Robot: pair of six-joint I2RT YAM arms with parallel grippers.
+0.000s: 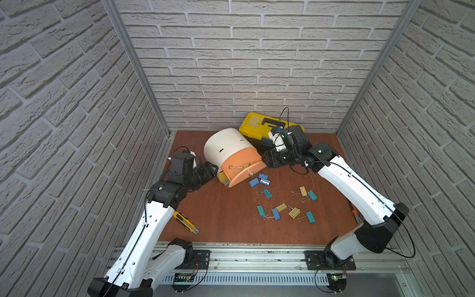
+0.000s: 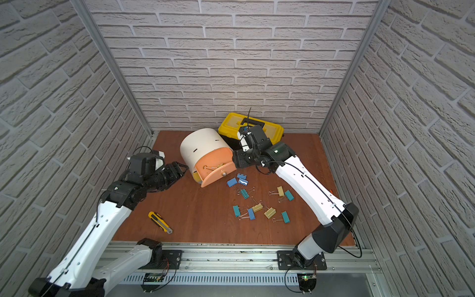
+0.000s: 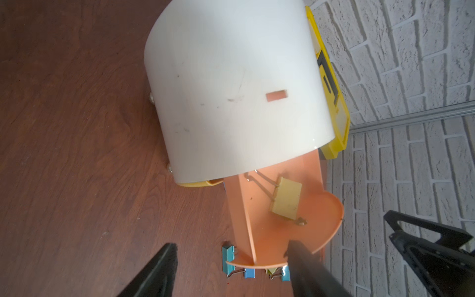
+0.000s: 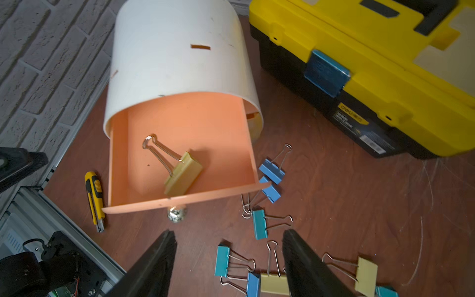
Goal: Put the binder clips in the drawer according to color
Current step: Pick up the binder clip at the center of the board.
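Observation:
The drawer cabinet, a white drum, stands at the back middle. Its peach top drawer is pulled out, and one pale yellow binder clip lies inside. Several blue, teal and pale yellow binder clips lie scattered on the table in front and to the right. My left gripper hangs open and empty at the drum's left side. My right gripper is open and empty beside the drawer's right edge, above the nearest blue clips.
A yellow-black toolbox sits behind the drum against the back wall. A yellow-black utility knife lies at the front left. Brick walls close three sides. An orange-handled tool is partly hidden under my right arm.

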